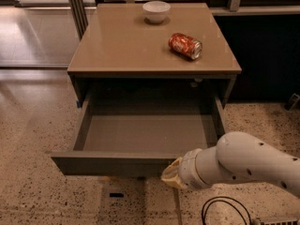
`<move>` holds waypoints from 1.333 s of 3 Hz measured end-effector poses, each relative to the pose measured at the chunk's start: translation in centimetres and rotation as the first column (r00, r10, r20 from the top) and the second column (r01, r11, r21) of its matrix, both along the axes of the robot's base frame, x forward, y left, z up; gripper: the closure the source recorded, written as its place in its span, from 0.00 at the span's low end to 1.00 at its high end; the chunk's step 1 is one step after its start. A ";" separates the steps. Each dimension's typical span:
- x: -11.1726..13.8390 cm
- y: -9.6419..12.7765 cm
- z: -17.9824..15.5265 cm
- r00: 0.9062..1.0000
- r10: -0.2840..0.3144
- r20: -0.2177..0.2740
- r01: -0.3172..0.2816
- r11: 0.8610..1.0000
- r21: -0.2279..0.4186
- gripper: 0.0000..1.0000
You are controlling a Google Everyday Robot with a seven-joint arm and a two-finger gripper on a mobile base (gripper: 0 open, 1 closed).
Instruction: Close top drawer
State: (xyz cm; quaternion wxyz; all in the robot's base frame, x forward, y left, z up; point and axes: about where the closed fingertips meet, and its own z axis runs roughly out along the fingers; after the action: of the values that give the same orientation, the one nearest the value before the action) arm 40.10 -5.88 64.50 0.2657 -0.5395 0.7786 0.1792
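Camera view, looking down at the cabinet: the top drawer stands pulled far out of the cabinet, its grey inside bare and in full sight. Its plain dark front panel is the nearest part of it to the gripper. The gripper, a yellowish tip on the end of a thick white arm, sits low against the right-hand stretch of that front panel, at its lower edge. It looks to be touching the panel or just beside it; I cannot tell which. Whether the gripper is apart or together I cannot tell from here either, as the wrist hides most of it.

Most of the drawer front runs off to the left of the gripper. The drawer's inside lies just beyond and above it.

Farther beyond the gripper is the tan cabinet top. A red drink can lies there on its side, almost straight past the gripper. A small white bowl stands upright well beyond the can, near the top's far edge.

The gripper hangs over a speckled floor. A loop of black cable lies below the arm, on the near side of the gripper. A small dark mark shows on the floor to the gripper's left, under the drawer front.
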 end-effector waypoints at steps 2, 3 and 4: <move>2.2 0.1 0.2 1.000 -0.016 0.022 0.016 1.000 0.007 1.00; 6.0 1.1 1.0 0.998 -0.026 0.059 0.025 0.999 0.023 1.00; 6.3 1.0 1.3 0.998 -0.025 0.064 0.024 1.000 0.016 1.00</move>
State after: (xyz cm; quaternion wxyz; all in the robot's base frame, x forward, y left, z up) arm 46.40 -4.90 65.84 0.2968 -0.5333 0.7749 0.1643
